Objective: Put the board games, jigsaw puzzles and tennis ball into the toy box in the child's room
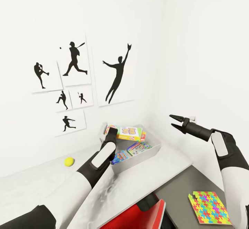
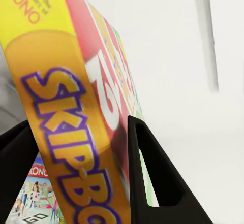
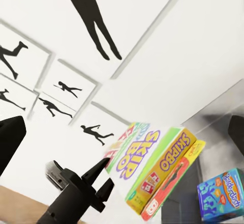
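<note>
In the head view the left tool [image 1: 111,133] reaches into the centre of the frame and pinches the Skip-Bo game box [image 1: 128,132] by its left end, holding it tilted over the light grey toy box [image 1: 152,149]. The left wrist view shows that box [image 2: 71,132] edge-on, clamped between the two dark fingers [image 2: 152,178]. Down in the toy box lie two more game boxes: a blue one [image 1: 121,156] at the near left and another bright one [image 1: 138,147] beside it (its cover is too small to read).

The right tool [image 1: 174,121] hangs in the air at the right of the frame, well apart from the toy box, with its fingers spread and nothing between them.

The tennis ball [image 1: 69,161] sits on the light grey surface [image 1: 145,177] at lower left, near the wall. A jigsaw puzzle [image 1: 209,207] lies flat on the lower dark grey section [image 1: 180,191] at the bottom right. A red object [image 1: 138,218] shows at the bottom centre; I cannot tell what it is. Black silhouette sports pictures [image 1: 74,63] hang on the white wall at upper left.
</note>
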Controlling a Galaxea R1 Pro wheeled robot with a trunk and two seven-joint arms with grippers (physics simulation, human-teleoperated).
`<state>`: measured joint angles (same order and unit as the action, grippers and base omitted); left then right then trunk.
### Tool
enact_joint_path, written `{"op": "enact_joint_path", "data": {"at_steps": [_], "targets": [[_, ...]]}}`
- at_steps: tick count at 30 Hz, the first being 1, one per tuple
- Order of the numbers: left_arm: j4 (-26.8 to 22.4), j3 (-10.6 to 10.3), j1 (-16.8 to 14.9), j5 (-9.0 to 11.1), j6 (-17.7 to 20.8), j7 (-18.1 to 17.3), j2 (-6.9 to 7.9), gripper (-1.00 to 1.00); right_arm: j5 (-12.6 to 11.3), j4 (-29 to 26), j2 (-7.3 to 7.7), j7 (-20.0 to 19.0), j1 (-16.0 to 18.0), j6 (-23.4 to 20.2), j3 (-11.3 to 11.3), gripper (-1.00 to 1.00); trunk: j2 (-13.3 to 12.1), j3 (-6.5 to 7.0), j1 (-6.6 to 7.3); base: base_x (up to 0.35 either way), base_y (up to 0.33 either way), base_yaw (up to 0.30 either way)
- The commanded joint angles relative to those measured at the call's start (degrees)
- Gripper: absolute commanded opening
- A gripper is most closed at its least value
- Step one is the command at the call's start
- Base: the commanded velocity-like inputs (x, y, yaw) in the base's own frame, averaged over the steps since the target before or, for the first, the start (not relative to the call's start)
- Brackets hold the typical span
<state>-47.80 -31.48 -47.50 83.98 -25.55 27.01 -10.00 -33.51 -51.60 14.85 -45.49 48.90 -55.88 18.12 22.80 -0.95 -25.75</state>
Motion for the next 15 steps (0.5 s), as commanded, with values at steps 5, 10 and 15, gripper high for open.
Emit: {"op": "enact_joint_path", "data": {"at_steps": [5, 10, 15], "targets": [[-0.9, -0.2, -1.7, 0.2, -0.2, 0.2, 0.00, -1.00, 0.1, -0.4, -0.10, 0.1, 0.1, -1.2, 0.1, 1.00, 0.1, -0.57, -0.03, 0.000, 0.000, 0.000], [-1.8, -0.2, -2.6, 0.2, -0.1, 0.2, 0.00, -1.00, 0.1, -0.8, -0.01, 0.1, 0.1, -1.6, 0.2, 1.00, 0.1, -1.04, -0.03, 0.000, 0.000, 0.000], [-3.9, -0.3, -2.8, 0.2, -0.3, 0.2, 0.00, -1.00, 0.2, -0.9, 0.07, 0.1, 0.1, -1.7, 0.2, 1.00, 0.1, -1.51, -0.03, 0.000, 0.000, 0.000]]}}
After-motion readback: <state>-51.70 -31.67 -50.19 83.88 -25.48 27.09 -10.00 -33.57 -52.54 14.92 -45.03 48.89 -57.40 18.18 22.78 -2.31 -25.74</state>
